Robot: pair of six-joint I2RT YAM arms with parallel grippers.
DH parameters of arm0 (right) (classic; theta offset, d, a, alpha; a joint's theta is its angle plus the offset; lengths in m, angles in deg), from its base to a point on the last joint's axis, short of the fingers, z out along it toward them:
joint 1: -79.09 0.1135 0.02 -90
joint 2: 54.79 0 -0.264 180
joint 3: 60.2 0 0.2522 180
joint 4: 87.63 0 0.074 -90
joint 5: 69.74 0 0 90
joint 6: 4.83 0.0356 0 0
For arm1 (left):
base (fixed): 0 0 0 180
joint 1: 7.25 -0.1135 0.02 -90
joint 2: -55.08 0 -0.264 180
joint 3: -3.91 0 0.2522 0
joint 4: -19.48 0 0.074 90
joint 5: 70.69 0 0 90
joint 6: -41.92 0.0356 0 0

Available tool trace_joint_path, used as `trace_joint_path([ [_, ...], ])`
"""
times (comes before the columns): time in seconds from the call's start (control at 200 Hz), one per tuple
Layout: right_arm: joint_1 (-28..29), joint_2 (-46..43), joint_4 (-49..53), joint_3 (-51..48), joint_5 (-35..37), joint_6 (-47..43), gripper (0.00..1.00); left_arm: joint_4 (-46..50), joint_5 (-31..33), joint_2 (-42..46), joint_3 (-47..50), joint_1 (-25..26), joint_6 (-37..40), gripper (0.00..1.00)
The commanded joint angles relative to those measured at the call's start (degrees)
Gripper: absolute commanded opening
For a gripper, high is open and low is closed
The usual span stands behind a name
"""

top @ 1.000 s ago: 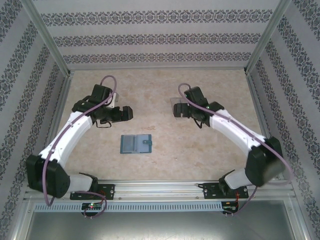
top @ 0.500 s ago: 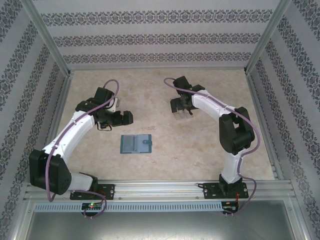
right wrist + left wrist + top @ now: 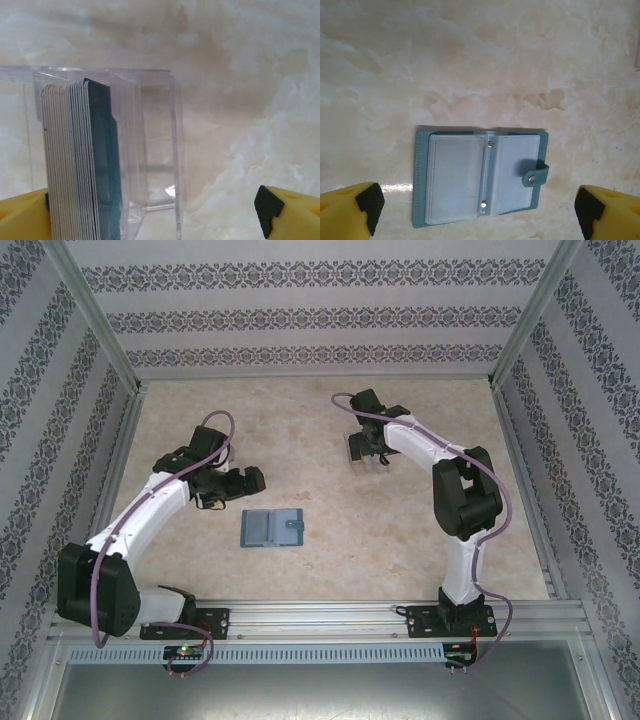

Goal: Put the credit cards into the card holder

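Observation:
The card holder (image 3: 272, 529) is a teal wallet lying open and flat on the table, its clear sleeves (image 3: 460, 177) facing up and its snap tab (image 3: 536, 175) to the right. My left gripper (image 3: 248, 479) hangs just beyond it and above, open, and its wrist view looks down on the card holder (image 3: 422, 180) between the spread fingers (image 3: 479, 212). The credit cards (image 3: 75, 160) stand on edge as a stack in a clear plastic stand (image 3: 160, 145). My right gripper (image 3: 157, 207) is open right at the stand (image 3: 351, 449), touching nothing I can see.
The marble-patterned tabletop (image 3: 400, 530) is bounded by patterned walls (image 3: 300, 320) at the back and both sides. An aluminium rail (image 3: 330, 615) with both arm bases runs along the near edge. The right arm's elbow (image 3: 465, 495) stands raised at centre right.
The right arm has folded its elbow up and lowered its gripper over the clear stand. The left gripper has drifted slightly nearer the card holder. Both stay open.

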Motion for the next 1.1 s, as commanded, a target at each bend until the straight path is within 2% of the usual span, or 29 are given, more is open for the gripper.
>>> trace_joint_path([
  [0.0,-0.2,-0.5,1.0,1.1,5.4,-1.3,0.96,-2.1,1.2,-0.7,-0.1,0.5,-1.6,1.00],
  [0.095,-0.1,-0.7,0.3,1.1,6.7,-1.7,0.95,-2.8,0.1,-1.3,-0.5,0.6,-2.0,0.99],
  [0.42,-0.1,-2.0,-0.3,1.7,7.2,-3.6,0.85,-2.5,2.3,-1.5,-0.6,0.5,-1.7,1.00],
  [0.694,-0.1,-3.4,-1.5,0.0,4.3,-3.6,0.69,-2.6,2.4,-1.9,-0.6,0.5,-2.1,1.00],
  [0.889,0.2,-3.9,-1.5,0.0,4.9,-4.5,0.65,-3.2,2.1,-3.0,-1.0,0.8,-2.7,1.00],
  [1.094,0.2,-4.1,-1.3,-0.4,4.2,-5.2,0.45,-3.9,1.5,-4.1,-1.0,1.4,-3.3,1.00],
])
